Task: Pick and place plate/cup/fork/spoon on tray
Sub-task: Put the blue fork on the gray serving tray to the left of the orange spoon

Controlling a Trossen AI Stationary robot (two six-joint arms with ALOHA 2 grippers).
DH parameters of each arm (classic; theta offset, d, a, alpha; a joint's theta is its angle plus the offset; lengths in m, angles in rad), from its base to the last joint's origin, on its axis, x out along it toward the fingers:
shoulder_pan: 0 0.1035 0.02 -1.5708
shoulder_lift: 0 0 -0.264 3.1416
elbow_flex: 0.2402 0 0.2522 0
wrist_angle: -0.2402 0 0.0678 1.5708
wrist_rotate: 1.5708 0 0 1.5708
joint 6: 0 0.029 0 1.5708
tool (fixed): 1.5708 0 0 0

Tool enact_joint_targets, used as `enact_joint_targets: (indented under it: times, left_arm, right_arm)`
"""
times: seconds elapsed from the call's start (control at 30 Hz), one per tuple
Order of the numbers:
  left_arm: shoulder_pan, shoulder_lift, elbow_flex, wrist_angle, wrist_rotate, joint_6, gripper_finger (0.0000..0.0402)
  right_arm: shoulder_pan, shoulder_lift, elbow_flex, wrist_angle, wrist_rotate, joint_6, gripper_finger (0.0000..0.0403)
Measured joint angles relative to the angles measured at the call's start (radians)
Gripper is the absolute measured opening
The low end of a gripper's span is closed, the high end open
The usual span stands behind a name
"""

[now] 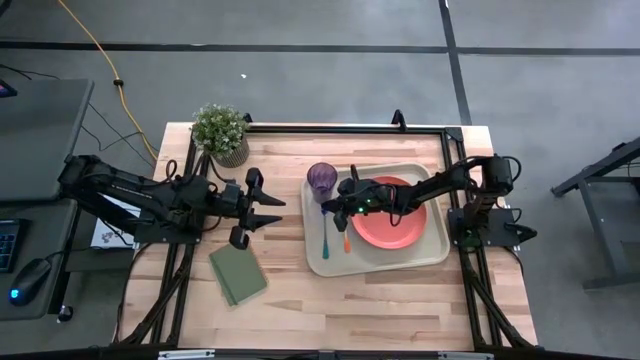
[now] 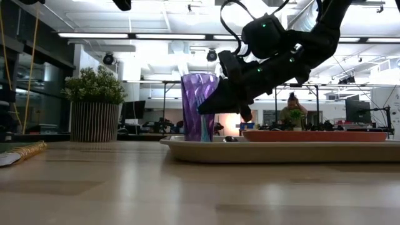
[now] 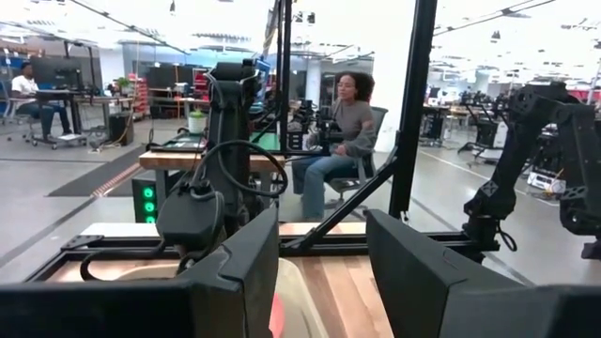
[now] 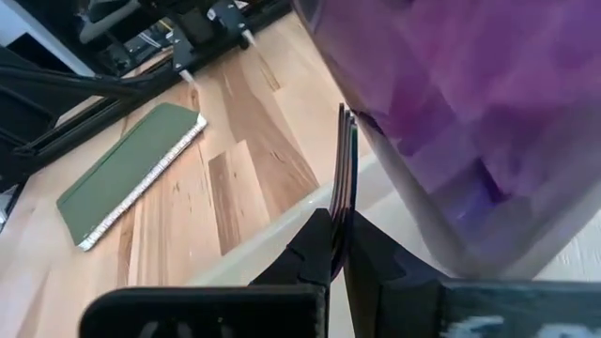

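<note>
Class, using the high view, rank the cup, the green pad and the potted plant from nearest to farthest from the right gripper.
From the right gripper, over the tray's left side:
1. The cup, beside it in the tray's far left corner.
2. The green pad, on the table left of the tray.
3. The potted plant, at the table's far left.

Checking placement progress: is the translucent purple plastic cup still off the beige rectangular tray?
No, the cup stands upright inside the tray, at its corner nearest the plant.
</note>
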Motion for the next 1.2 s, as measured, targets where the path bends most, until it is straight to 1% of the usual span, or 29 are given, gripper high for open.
enact_joint_targets:
  times: [0.17,0.37,0.5,0.8,0.93,1.2]
  left_arm:
    - [0.0,0.0,0.0,0.0,0.0,-0.015,0.0145]
    - [0.0,0.0,0.0,0.0,0.0,-0.018,0.0145]
    - [0.0,0.0,0.0,0.0,0.0,-0.018,0.0145]
    - [0.0,0.0,0.0,-0.003,0.0,-0.016,0.0145]
    - [0.0,0.0,0.001,-0.003,0.0,-0.017,0.0145]
    - [0.0,0.0,0.001,-0.003,0.0,-0.017,0.0145]
  right_arm:
    - [0.0,0.0,-0.001,-0.066,0.005,0.058,0.0001]
    - [0.0,0.0,-0.001,-0.084,-0.005,0.078,0.0001]
    - [0.002,0.0,-0.002,-0.093,-0.033,0.081,0.0002]
    - [0.004,0.004,-0.005,-0.144,-0.116,0.105,0.0039]
    - [0.004,0.004,-0.005,-0.16,-0.118,0.109,0.005]
    - [0.003,0.004,-0.005,-0.175,-0.106,0.131,0.006]
